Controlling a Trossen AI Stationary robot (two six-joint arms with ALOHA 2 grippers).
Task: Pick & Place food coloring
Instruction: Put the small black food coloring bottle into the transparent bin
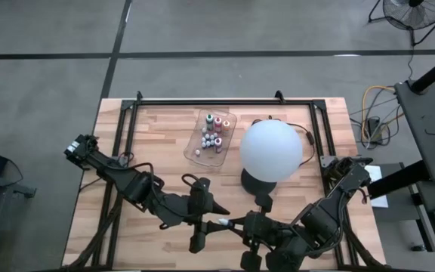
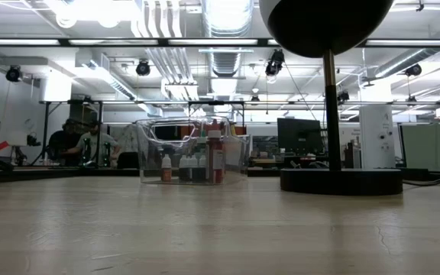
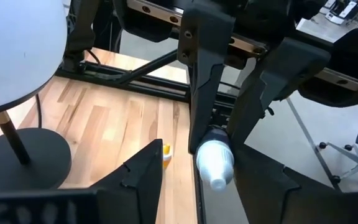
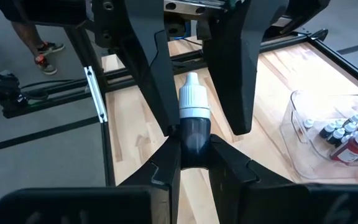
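Observation:
A small dark food coloring bottle (image 4: 194,134) with a white cap (image 4: 191,93) hangs above the table's near middle (image 1: 223,222). My right gripper (image 4: 194,149) is shut on it. My left gripper (image 3: 201,158) faces it from the table's left, open. Its fingers (image 4: 151,68) stand on either side of the white cap (image 3: 215,163), and I see no touch. Several more food coloring bottles stand in the clear tray (image 1: 211,136) at the table's far middle. My right gripper pinches the bottle's dark body (image 4: 196,146) between its two fingertips. The fingers come from the table's right, slanting down. The bottle sticks out beyond the fingertips in line with them, cap end toward my left gripper, lifted clear of the table.
A big white globe (image 1: 270,149) on a black base (image 2: 341,181) stands right of the tray (image 2: 192,156). A small yellow thing (image 3: 165,154) shows on the wood behind my left finger. A black frame rail (image 1: 225,103) borders the table. People sit in the room beyond.

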